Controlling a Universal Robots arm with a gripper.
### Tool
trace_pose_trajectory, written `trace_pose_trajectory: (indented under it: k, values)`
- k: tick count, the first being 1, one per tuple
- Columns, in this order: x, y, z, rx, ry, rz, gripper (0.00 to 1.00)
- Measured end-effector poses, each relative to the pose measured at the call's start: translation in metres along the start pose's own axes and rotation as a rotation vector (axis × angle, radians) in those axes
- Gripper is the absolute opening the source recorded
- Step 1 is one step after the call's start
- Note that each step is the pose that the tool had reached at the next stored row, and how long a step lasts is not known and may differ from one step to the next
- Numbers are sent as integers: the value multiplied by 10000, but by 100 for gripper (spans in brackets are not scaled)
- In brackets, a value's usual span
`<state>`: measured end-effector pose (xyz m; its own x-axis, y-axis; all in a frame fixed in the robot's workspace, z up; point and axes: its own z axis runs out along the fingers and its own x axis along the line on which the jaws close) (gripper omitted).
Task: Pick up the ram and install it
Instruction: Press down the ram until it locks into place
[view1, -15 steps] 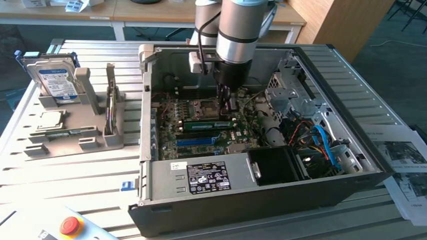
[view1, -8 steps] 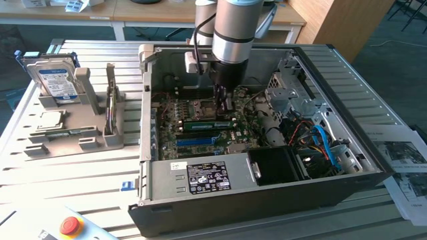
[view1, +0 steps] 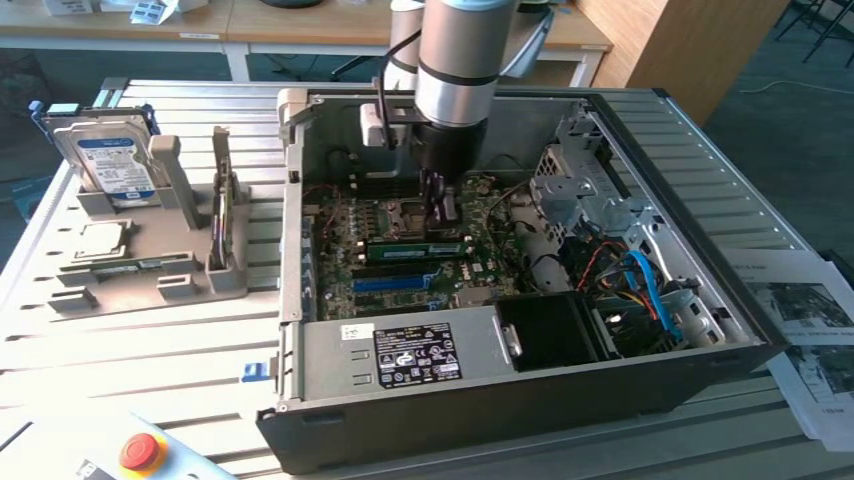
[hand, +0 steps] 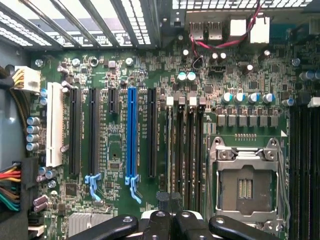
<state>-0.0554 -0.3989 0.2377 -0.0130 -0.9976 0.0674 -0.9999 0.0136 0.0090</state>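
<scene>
Arm (view1: 454, 60) vertical, end effector (view1: 437, 205) closed.

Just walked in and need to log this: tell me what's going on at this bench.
A single robot arm's gripper is down inside the open black computer case, over the green motherboard, jaws shut. A long green RAM stick sits on the board just in front of it. The blue-labelled silver hard drive and square silver processor chip wait on the grey holder outside.

Inside the open computer case (view1: 534, 390), free room above the motherboard (hand: 165, 80) is bounded by the power supply (view1: 400, 355) along the case's front edge, the drive cage (view1: 587, 190) and blue cables (view1: 654, 290) toward the exterior view's right, and the case's rear wall.
</scene>
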Motion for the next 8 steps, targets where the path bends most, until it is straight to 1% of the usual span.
trace_pose_trajectory:
  k: [8]
  values:
    - [1, 103, 1, 0, 0, 0, 10]
